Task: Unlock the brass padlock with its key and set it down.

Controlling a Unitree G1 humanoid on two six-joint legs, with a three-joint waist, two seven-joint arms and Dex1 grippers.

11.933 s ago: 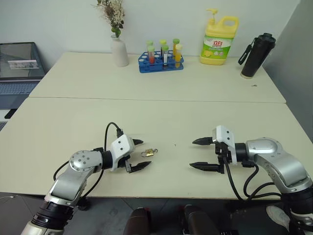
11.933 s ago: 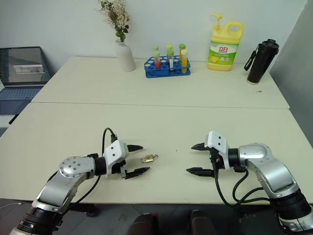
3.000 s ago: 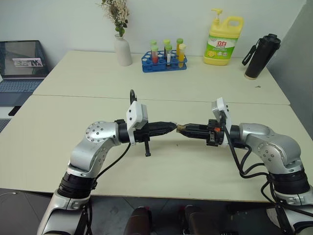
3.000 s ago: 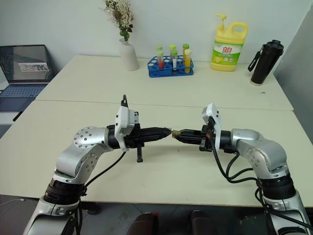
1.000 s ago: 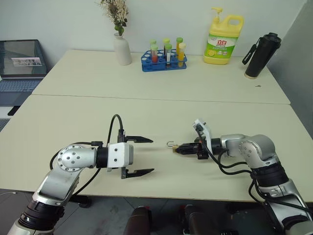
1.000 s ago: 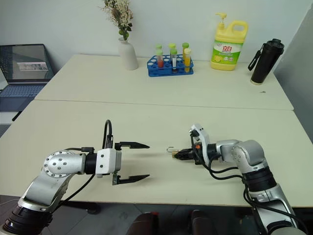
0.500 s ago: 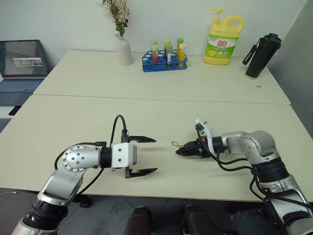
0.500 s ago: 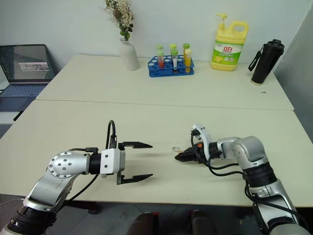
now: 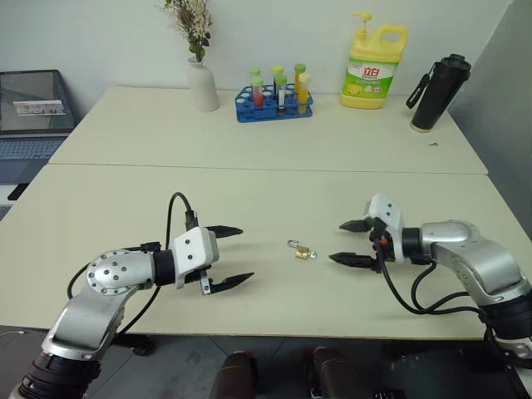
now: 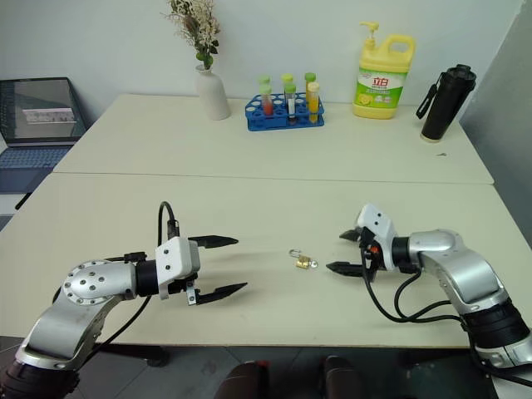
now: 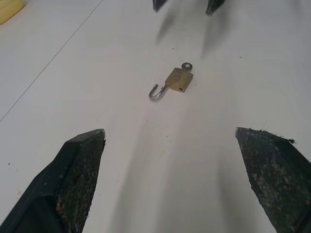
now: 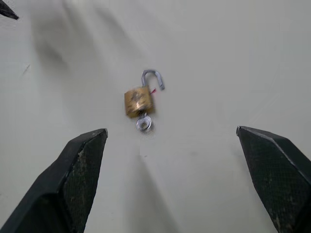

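Brass padlock laid on tabletop, shackle sprung, key inserted. Both grippers, left and right, wide open, empty; clear withdrawal advised.

Brass padlock flat on table, shackle open, key inserted

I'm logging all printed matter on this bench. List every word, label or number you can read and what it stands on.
"立白": on the green label of the yellow detergent bottle; the smaller print under it is too small to read.
Laptop screen: a pale strip of content, too blurred to read.
Brass padlock: some marking on its face, not legible.
Black flask, test tube rack, white vase: no text visible.
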